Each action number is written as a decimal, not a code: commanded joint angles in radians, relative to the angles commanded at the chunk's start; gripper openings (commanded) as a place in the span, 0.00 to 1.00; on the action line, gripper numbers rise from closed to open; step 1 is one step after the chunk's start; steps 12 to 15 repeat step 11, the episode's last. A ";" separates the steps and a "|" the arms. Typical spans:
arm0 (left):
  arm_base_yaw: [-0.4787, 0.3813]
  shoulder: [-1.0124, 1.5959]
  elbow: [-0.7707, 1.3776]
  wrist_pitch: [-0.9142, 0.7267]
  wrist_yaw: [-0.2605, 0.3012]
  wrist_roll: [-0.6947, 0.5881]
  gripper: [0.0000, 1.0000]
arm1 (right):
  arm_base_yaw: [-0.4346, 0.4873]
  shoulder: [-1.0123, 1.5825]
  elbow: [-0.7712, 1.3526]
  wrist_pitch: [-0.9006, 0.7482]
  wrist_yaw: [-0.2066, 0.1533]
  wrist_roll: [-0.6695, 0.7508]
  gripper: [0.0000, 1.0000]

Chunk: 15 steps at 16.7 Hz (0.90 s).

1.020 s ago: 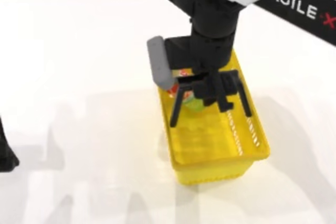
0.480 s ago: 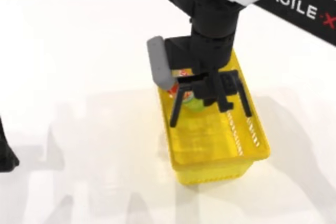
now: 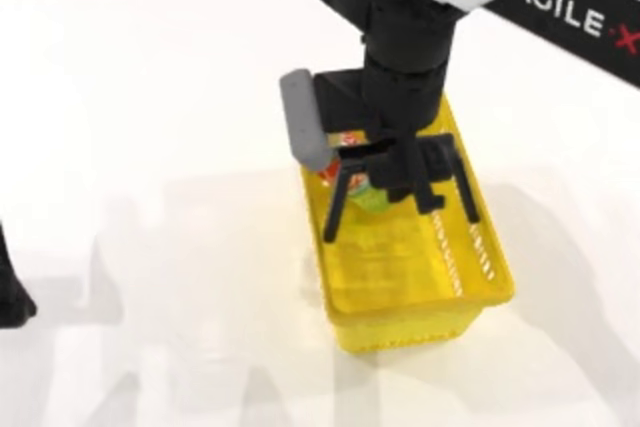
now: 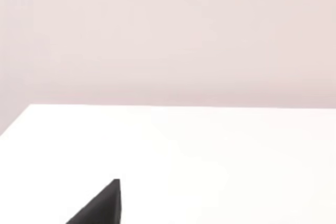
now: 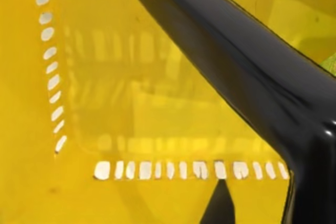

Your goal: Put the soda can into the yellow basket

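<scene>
Can: inside basket, at its far-left end in top view, mostly hidden under R gripper; red band w/ white lettering + green lower part show. Looks tilted, can't tell for sure.
Basket: yellow, right of table centre, standing on table. Slotted walls; floor bare toward its near end.
Handle: black, raised across basket's far half, legs splayed to both long walls.
R gripper: down over basket's far end, right at can. Fingers hidden by wrist + handle, so can't tell if spread or pinching can; contact w/ can also unclear.
R arm: comes in from top-right, black, white AgileX lettering on the link; grey block on its left side, above basket's far-left corner.
R wrist view: yellow floor and slotted walls fill it; black handle bar crosses diagonally; sliver of green at edge, likely can.
L arm: parked at table's left edge, well apart from basket. Only a dark tip shows in L wrist view over bare white table; finger state: can't tell.
</scene>
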 joint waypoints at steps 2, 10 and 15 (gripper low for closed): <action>0.000 0.000 0.000 0.000 0.000 0.000 1.00 | -0.002 0.001 0.001 0.000 0.000 0.001 0.00; 0.000 0.000 0.000 0.000 0.000 0.000 1.00 | -0.028 -0.008 0.182 -0.192 0.000 -0.036 0.00; 0.000 0.000 0.000 0.000 0.000 0.000 1.00 | -0.029 -0.009 0.187 -0.196 0.000 -0.037 0.00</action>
